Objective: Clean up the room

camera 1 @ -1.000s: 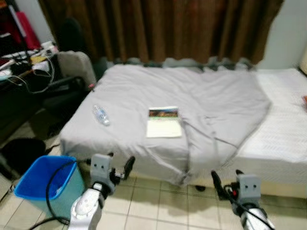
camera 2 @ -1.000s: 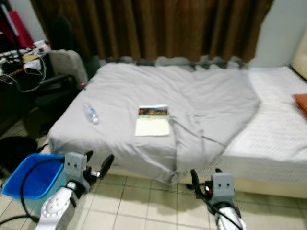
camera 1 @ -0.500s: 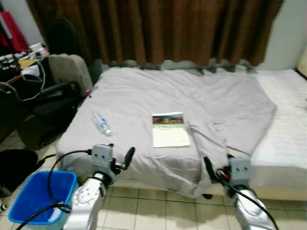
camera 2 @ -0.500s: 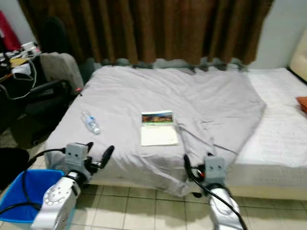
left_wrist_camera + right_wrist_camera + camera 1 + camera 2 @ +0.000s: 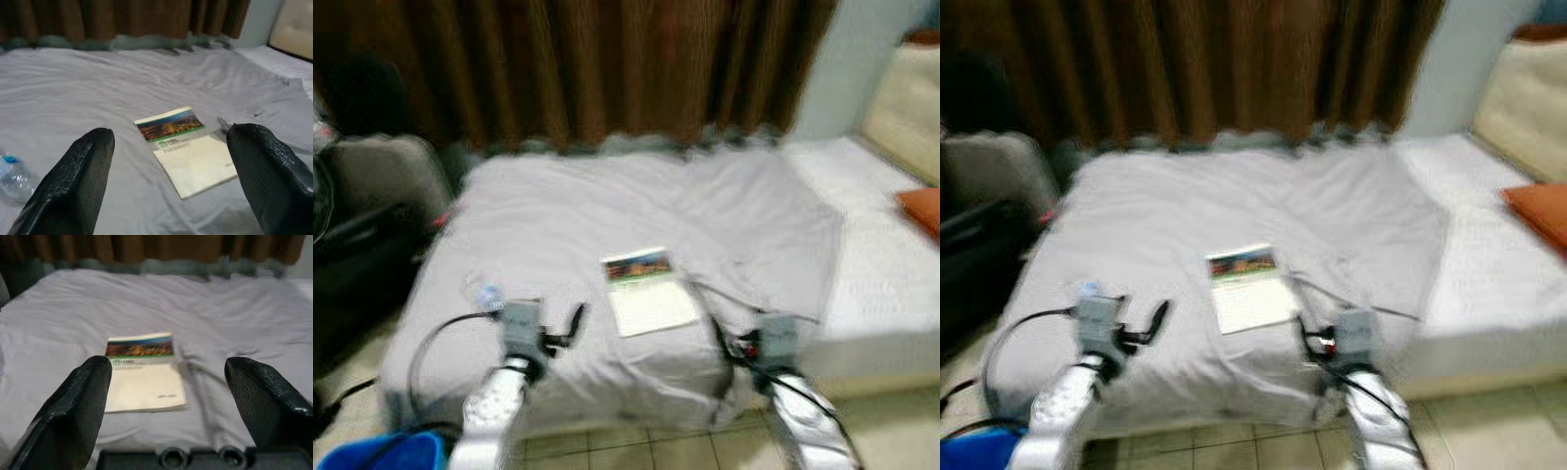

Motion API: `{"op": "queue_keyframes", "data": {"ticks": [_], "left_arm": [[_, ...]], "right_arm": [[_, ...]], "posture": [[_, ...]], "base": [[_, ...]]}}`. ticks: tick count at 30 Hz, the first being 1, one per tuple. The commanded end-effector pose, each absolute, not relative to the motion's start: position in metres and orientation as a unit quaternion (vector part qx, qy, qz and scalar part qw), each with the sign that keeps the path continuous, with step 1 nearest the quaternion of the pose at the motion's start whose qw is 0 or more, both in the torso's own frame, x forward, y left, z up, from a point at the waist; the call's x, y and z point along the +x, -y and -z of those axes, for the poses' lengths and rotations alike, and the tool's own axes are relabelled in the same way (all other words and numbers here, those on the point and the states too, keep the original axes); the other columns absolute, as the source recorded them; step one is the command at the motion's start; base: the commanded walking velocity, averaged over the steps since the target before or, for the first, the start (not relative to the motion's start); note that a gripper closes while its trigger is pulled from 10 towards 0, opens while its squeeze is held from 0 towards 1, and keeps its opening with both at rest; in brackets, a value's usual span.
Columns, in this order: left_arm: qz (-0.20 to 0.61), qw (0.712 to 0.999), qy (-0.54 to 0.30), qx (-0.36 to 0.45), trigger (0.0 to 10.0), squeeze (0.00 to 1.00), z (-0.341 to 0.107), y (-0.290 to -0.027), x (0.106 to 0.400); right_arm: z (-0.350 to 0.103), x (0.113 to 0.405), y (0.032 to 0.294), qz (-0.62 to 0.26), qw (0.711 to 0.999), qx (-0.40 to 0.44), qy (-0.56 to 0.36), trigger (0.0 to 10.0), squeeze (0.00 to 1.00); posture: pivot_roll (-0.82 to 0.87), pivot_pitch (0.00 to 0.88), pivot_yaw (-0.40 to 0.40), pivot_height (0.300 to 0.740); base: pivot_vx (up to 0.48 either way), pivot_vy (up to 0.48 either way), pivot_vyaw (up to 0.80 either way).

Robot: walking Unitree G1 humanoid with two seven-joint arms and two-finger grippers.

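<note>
One container is in sight: a blue bin on the floor at the robot's left, by the foot corner of the bed, with a black cable running down over its rim; its inside cannot be made out. A clear plastic water bottle with a blue cap lies on its side on the grey bedspread, toward the left edge of the bed. A booklet with a photo strip across the top of its pale cover lies flat near the middle of the bed's foot end, well apart from the bottle.

Both arms are raised over the foot of the bed. The left gripper hangs with its fingers spread wide and nothing between them, the booklet lying ahead of it on the cover. The right gripper is likewise spread wide and empty, pointed at the same booklet from the other side.

The grey bedspread is rumpled, with a long fold running toward the right; beyond its edge a white sheet is bare. An orange cushion lies at the right edge near a cream padded headboard. Brown curtains hang behind the bed. At the left a dark chair with a grey garment over it stands beside the bed. The floor is pale tile. The head views are blurred.
</note>
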State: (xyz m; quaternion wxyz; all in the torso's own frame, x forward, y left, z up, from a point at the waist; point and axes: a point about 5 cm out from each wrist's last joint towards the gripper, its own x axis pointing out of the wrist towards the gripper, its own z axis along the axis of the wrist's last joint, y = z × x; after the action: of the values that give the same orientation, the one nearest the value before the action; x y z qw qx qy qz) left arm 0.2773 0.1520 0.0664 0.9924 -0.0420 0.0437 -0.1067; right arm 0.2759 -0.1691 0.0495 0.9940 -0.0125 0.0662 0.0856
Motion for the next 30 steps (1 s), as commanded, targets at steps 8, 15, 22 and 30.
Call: {"op": "queue_keyframes", "data": {"ticks": [8, 15, 22, 30], "left_arm": [[0.095, 0.994, -0.058, 0.009, 10.0, 0.0, -0.064, -0.144, 0.283], [0.061, 0.997, -0.054, -0.004, 10.0, 0.0, -0.067, -0.151, 0.289], [0.056, 0.997, -0.054, -0.002, 10.0, 0.0, -0.067, -0.151, 0.289], [0.043, 0.997, -0.062, -0.019, 10.0, 0.0, -0.065, -0.152, 0.289]], "right_arm": [[-0.046, 0.272, 0.183, -0.078, 0.994, -0.016, -0.081, 10.0, 0.0], [-0.047, 0.276, 0.18, -0.089, 0.993, -0.022, -0.081, 10.0, 0.0], [-0.048, 0.277, 0.179, -0.09, 0.992, -0.021, -0.081, 10.0, 0.0], [-0.046, 0.274, 0.18, -0.092, 0.992, -0.024, -0.086, 10.0, 0.0]], "posture": [[-0.02, 0.008, 0.0, 0.74], [-0.02, 0.012, 0.002, 0.74], [-0.02, 0.018, 0.006, 0.74], [-0.03, 0.028, 0.01, 0.74]], "base": [[0.285, 0.221, 0.0], [0.204, -0.182, 0.0], [0.357, -0.318, 0.0], [0.344, -0.331, 0.0]]}}
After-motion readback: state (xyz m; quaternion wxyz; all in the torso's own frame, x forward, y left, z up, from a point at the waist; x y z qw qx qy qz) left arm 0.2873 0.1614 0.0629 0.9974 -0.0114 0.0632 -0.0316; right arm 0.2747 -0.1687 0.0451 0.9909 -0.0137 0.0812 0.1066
